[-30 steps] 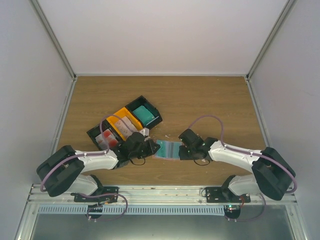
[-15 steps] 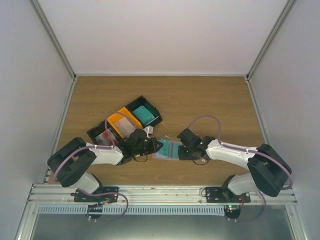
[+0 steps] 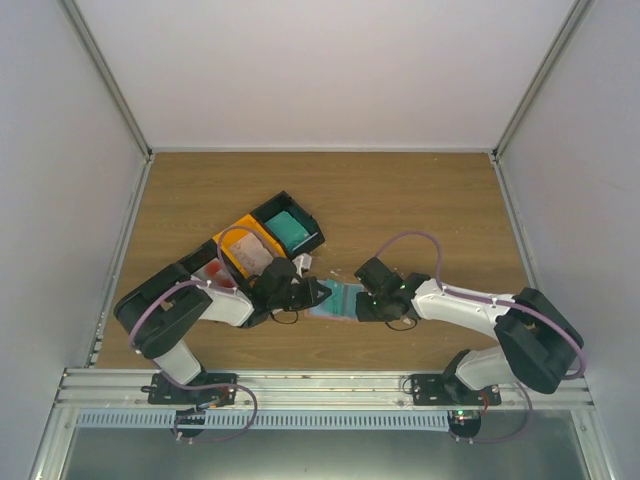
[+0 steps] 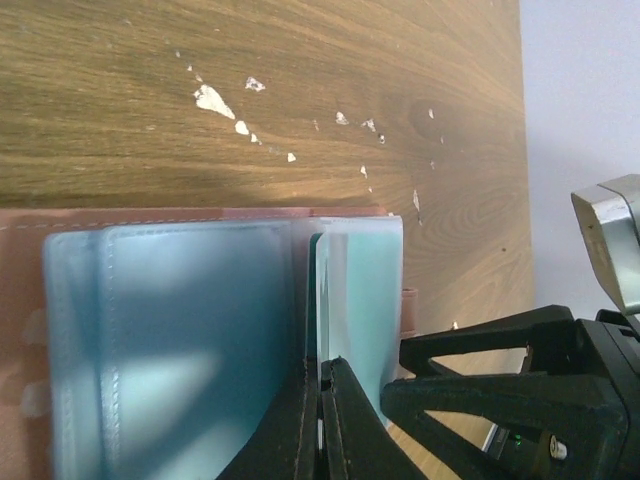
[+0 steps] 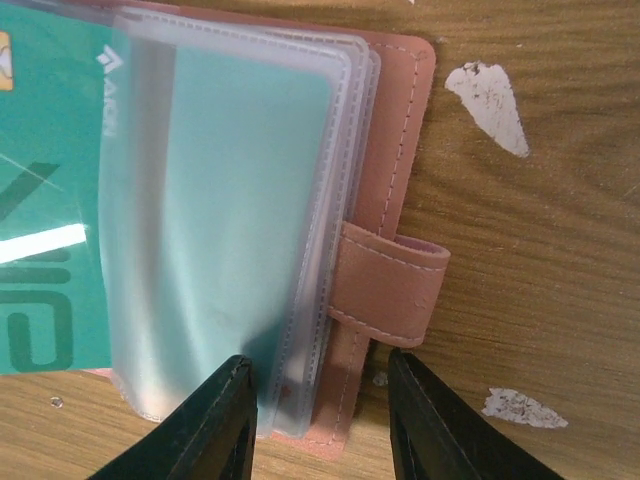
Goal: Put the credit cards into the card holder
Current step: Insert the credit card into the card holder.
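My left gripper [image 4: 320,405], pinched shut, holds a teal credit card [image 5: 45,170] edge-on, its far end cut off from view. The card holder [image 5: 395,120] lies open between my arms. My right gripper [image 5: 318,415], at the holder's 3 o'clock, stands part open astride its edge, just short of the strap [image 5: 390,290]; contact unclear.

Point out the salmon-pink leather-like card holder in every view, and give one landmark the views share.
Top external: the salmon-pink leather-like card holder lies just below the picture's centre.
Left wrist: lower left, its pink cover edging the clear sleeves.
Right wrist: it fills the left and centre, with its strap tab pointing right.
Shared landmark: the teal plastic credit card at its sleeves.
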